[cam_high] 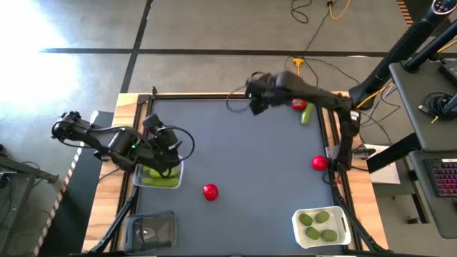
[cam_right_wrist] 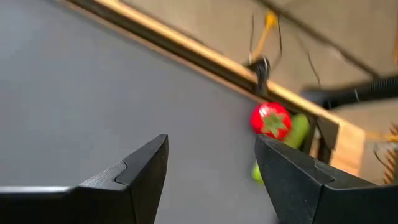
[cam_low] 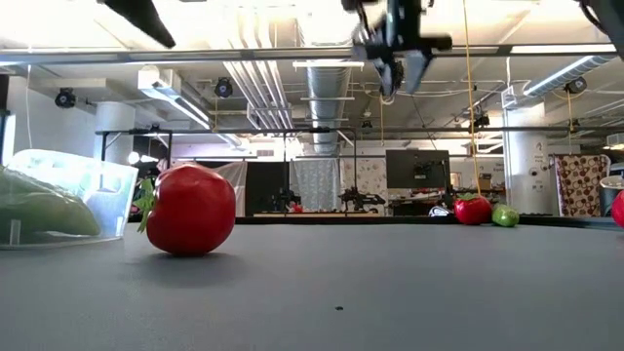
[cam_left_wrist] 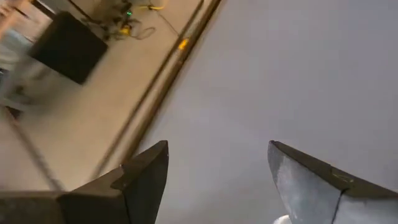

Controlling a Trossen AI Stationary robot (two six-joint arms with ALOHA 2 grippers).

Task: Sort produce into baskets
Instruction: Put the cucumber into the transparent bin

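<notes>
My left gripper is open and empty, raised over the clear tray at the table's left, which holds light-green cucumbers. My right gripper is open and empty, raised above the table's far middle; it also shows in the low view. A tomato and a cucumber lie together on the table at the far right. Another tomato lies near the middle front, and a third lies at the right edge.
A white tray with four limes stands at the near right. A dark-tinted tray stands at the near left corner. A raised wooden rim runs along the table's far edge. The grey mat between the arms is bare.
</notes>
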